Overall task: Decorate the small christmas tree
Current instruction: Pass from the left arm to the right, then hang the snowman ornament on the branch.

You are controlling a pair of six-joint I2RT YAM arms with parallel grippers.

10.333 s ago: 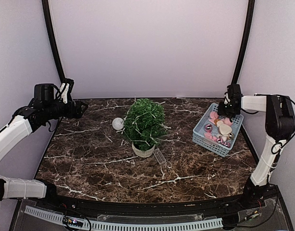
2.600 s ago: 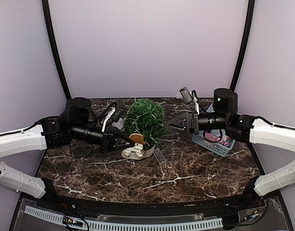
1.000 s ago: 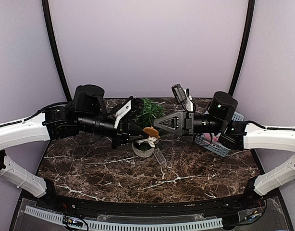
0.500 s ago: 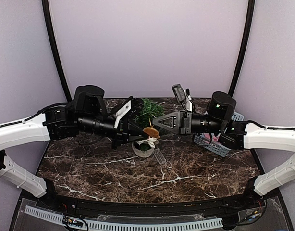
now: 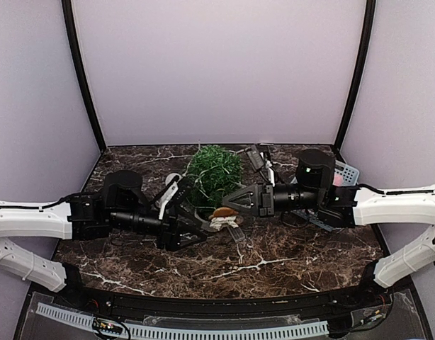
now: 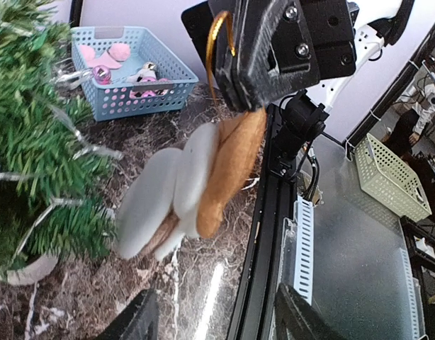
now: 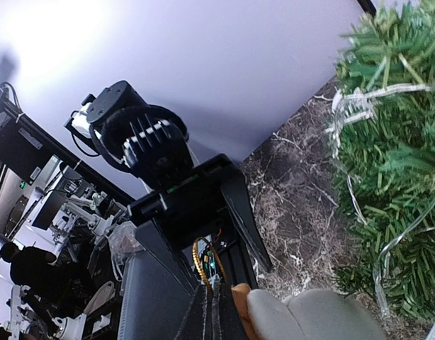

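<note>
- Currently: right hand point(image 5: 228, 205) clamped on gold loop point(image 6: 219, 42) of felt ornament point(image 6: 203, 177); left hand point(image 6: 214, 309) open, empty.
- small christmas tree point(image 5: 212, 173): mid-surface, just behind ornament.
- Handling: hook loop over a firm branch tip, then part fingers.

Watching from my end, the tree point(image 5: 212, 177) sat mid-way across the table point(image 5: 132, 262), toward the back. A ball point(image 5: 173, 180) lay just left of it, and the basket point(image 5: 348, 172) was off right. The ornament point(image 5: 221, 218) hung just in front of the tree, between the left gripper point(image 5: 195, 227) and the right gripper point(image 5: 227, 207).
</note>
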